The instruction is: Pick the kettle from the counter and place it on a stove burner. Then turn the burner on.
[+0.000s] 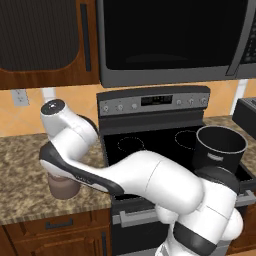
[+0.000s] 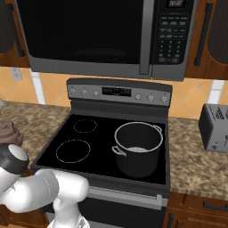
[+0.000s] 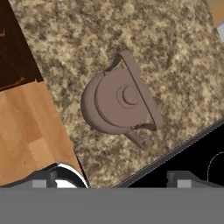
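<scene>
The brownish-mauve kettle (image 3: 118, 103) stands upright on the granite counter (image 3: 175, 65), close to the edge of the black cooktop (image 3: 197, 159). Its arched handle runs across the knobbed lid and its spout points toward the cooktop. My gripper (image 3: 113, 181) hangs open above it, off toward the spout side, with nothing between its fingertips (image 3: 181, 178). In the left base view my arm covers most of the kettle (image 1: 62, 189). The kettle (image 2: 9, 131) sits at the left edge of the right base view. The large stove burner (image 2: 73, 150) is the front left circle, bare.
A big black pot (image 2: 138, 149) fills the right front of the cooktop. A smaller burner circle (image 2: 85, 126) lies at the back left. Stove knobs (image 2: 95, 93) line the back panel under the microwave (image 2: 102, 35). A toaster (image 2: 216, 127) stands on the right counter.
</scene>
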Available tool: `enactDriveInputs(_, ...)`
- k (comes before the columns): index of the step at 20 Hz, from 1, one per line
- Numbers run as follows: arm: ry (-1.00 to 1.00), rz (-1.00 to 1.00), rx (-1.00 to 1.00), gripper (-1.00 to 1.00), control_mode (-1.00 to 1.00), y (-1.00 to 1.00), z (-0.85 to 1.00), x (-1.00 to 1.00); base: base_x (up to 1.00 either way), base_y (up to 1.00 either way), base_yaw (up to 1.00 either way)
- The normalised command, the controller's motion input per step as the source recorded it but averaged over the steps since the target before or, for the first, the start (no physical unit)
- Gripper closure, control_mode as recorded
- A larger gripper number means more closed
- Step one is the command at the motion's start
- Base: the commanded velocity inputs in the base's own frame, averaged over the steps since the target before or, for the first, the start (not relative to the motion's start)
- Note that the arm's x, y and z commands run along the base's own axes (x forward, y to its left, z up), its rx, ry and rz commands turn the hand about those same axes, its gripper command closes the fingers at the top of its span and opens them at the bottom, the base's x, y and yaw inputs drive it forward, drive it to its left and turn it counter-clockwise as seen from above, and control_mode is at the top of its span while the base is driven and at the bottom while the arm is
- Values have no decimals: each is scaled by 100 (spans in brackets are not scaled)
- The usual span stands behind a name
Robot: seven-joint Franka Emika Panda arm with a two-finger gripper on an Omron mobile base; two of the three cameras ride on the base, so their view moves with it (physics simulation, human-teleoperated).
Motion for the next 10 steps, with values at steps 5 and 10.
enactDriveInputs(5, 0, 0, -6, -100, -100, 0, -14, 47, 0, 0, 0)
enactDriveInputs(10, 0, 0, -1, -100, -100, 4, -40, 28, 0, 0, 0)
